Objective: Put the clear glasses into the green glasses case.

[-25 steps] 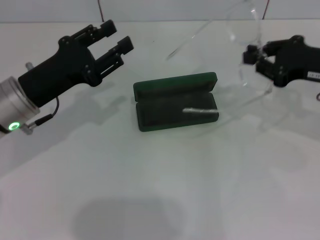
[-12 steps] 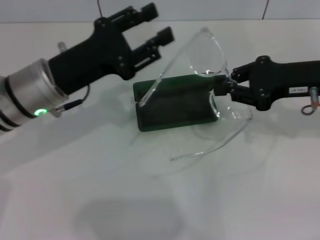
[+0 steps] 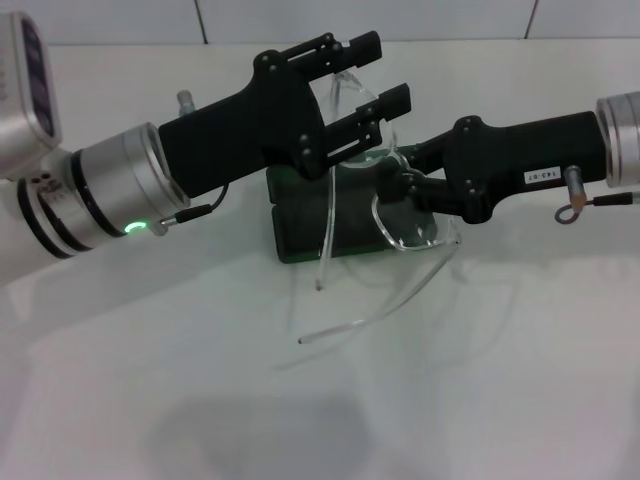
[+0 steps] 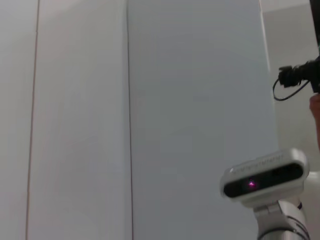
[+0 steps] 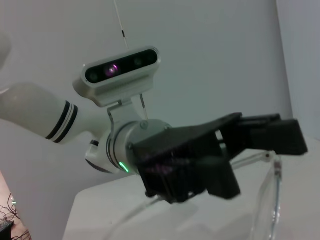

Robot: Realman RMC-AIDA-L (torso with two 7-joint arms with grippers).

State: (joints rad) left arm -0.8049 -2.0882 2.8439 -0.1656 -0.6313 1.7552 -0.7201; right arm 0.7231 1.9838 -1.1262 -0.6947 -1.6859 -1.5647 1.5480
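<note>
The green glasses case [image 3: 300,232] lies open on the white counter [image 3: 480,380], lining upward, and serves as my reference; both of my arms meet directly above it.

My right gripper [image 3: 400,178] reaches in from the case's right side and is clamped on the clear glasses [image 3: 405,225] at the frame front; the glasses hang clear of the case, over its right half, one lens tilted toward the case's near edge; one thin temple arm trails down past the near edge in the air above the counter in front of the case; the other drops across the case's middle; no part of the glasses lies inside the case.

My left gripper [image 3: 375,72] comes in from the case's left side and sits above its far edge, fingers spread apart with nothing between them; its tips stand close beside the upper rim of the glasses; whether they touch it I cannot tell.

The right wrist view shows the left gripper [image 5: 272,137] with a transparent edge of the glasses [image 5: 275,185] just beneath it.
</note>
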